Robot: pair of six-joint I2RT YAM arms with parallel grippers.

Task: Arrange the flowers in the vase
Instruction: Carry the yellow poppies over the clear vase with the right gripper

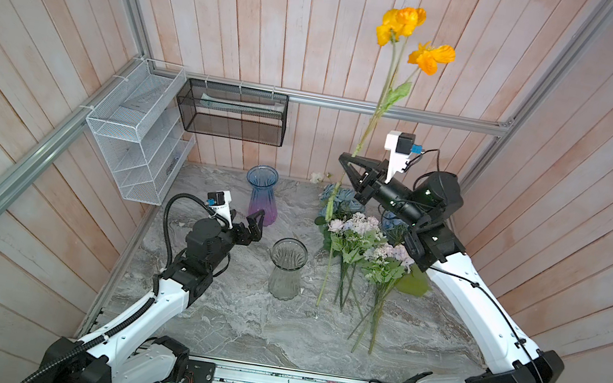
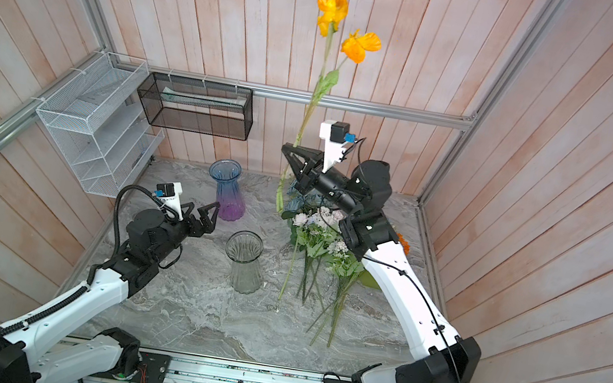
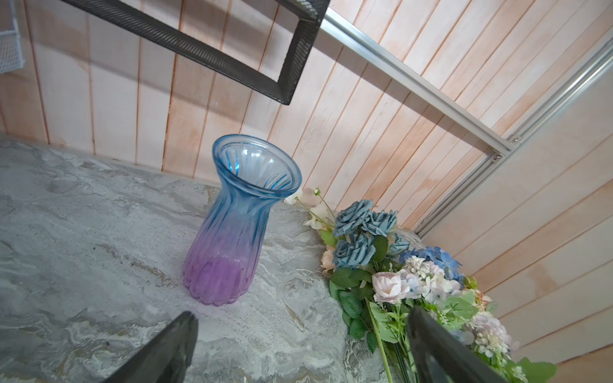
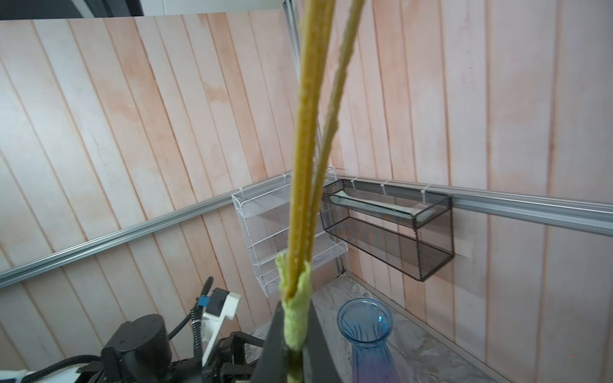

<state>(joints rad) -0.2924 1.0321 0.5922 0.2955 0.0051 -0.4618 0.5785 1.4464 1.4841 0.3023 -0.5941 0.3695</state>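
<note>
Overhead, the orange poppy stem (image 1: 386,88) stands nearly upright, its blooms high against the back wall and its lower part hanging in front of the flower pile. The right gripper (image 1: 344,164) is clamped shut on it partway along, the fuzzy green stalk pinched between the black fingers (image 4: 265,351) in the right wrist view. The other flowers (image 1: 356,234), dusty-blue roses, pale pink and lilac sprays, lie in a heap on the right of the marble table (image 1: 232,323), stems toward the front. A clear glass vase (image 1: 286,269) stands upright just left of them, with a blue-to-purple vase (image 1: 262,193) farther back, both empty. The left gripper (image 1: 257,227) hovers beside the purple vase, jaws wide apart and holding nothing.
</note>
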